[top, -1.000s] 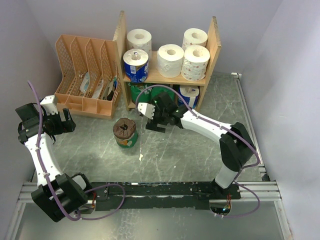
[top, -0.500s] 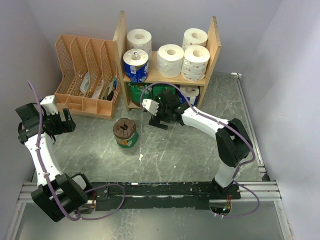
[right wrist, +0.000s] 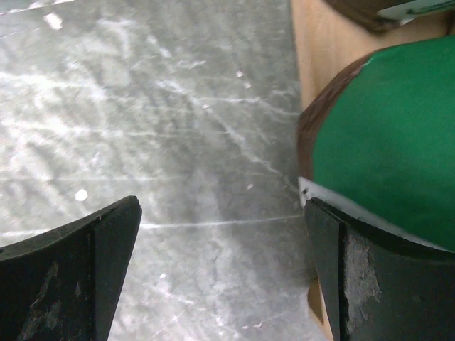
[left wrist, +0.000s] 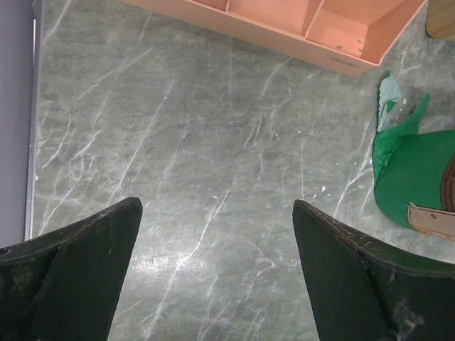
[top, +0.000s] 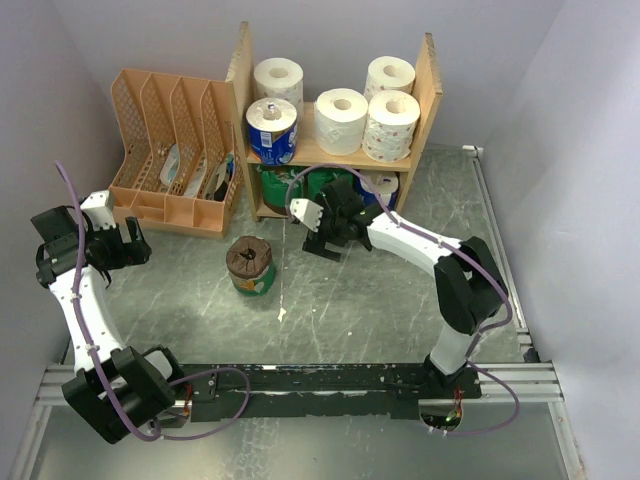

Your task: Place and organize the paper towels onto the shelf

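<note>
The wooden shelf (top: pixel 425 90) stands at the back. Its upper tier carries white paper towels (top: pixel 340 120), patterned ones (top: pixel 390 125) and a blue one (top: pixel 271 130). Green (top: pixel 276 186) and blue-white rolls sit on the lower tier. A green roll with a brown top (top: pixel 250 266) stands alone on the table. My right gripper (top: pixel 322 236) is open and empty, low in front of the lower tier. In the right wrist view a green roll (right wrist: pixel 384 142) lies just beyond the right finger, against the shelf wood (right wrist: pixel 320 50). My left gripper (top: pixel 125 245) is open and empty at the far left; its view catches the lone green roll (left wrist: pixel 416 177).
A peach slotted file organizer (top: pixel 170 150) stands left of the shelf, and its base (left wrist: pixel 320 28) shows in the left wrist view. A small white scrap (top: pixel 282 314) lies on the marbled table. Walls close in on both sides, with a metal rail along the right.
My right gripper has moved a little to the right, closer to the shelf's lower tier. The left arm and the lone green roll have not moved.
</note>
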Controlling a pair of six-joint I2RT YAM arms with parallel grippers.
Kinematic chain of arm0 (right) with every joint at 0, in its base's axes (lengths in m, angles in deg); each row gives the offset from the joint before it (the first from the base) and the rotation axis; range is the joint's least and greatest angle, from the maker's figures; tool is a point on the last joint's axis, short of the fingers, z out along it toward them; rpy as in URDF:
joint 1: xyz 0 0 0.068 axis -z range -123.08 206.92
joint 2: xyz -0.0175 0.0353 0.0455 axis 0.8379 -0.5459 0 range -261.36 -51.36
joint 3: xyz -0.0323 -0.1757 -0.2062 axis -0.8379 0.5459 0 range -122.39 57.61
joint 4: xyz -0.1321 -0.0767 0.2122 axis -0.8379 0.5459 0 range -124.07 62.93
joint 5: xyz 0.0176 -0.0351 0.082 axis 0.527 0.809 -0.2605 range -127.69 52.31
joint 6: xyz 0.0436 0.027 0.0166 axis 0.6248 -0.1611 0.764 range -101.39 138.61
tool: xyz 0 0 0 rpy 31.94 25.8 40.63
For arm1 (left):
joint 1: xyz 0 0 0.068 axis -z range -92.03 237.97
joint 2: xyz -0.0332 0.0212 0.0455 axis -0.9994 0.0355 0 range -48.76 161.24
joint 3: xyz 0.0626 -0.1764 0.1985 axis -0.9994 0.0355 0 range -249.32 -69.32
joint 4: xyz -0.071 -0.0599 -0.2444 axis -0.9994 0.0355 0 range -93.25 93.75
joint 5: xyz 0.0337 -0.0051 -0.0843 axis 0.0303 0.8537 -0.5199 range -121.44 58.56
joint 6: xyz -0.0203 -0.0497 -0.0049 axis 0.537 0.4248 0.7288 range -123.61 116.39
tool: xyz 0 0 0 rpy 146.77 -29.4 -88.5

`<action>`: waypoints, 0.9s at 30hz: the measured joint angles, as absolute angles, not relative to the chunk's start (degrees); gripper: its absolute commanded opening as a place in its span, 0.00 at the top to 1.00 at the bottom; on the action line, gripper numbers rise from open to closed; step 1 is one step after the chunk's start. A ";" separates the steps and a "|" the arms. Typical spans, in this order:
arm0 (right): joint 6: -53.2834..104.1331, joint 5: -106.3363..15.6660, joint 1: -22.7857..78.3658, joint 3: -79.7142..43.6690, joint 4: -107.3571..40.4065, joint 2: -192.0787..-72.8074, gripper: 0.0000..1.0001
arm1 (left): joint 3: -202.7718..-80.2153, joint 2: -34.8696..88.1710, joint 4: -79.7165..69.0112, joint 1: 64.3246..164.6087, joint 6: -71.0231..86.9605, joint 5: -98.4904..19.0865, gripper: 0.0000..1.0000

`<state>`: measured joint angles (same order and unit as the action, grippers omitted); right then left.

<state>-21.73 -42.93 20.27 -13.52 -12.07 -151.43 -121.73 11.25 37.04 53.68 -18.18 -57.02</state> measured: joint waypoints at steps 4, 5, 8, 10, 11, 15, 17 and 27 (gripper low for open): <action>-21.40 -45.44 20.25 -12.28 -7.44 -147.13 0.00 | -121.73 11.25 37.02 53.68 -17.70 -56.00 0.00; -21.07 -46.29 20.25 -11.45 -5.75 -144.18 0.00 | -121.73 11.25 37.02 53.68 -17.52 -55.78 0.00; -20.24 -47.98 20.27 -10.42 -2.10 -136.13 0.00 | -121.73 11.23 37.04 53.66 -17.30 -55.54 0.00; -18.73 -48.52 20.27 -8.87 -1.41 -130.01 0.00 | -121.73 10.99 37.04 53.68 -17.30 -55.65 0.00; -17.84 -48.46 20.34 -7.18 -1.45 -127.13 0.00 | -121.73 10.68 37.07 53.68 -17.33 -55.71 0.00; -13.60 -47.48 21.87 2.91 -1.38 -118.12 0.00 | -121.86 9.22 37.39 53.66 -18.18 -57.05 0.00; -11.13 -47.74 25.08 6.98 -1.19 -114.93 0.00 | -122.47 9.24 38.29 53.68 -19.12 -57.75 0.01; 3.15 -39.93 40.88 10.48 -8.90 -107.33 0.00 | -135.19 20.17 43.40 53.68 -20.06 -55.43 0.09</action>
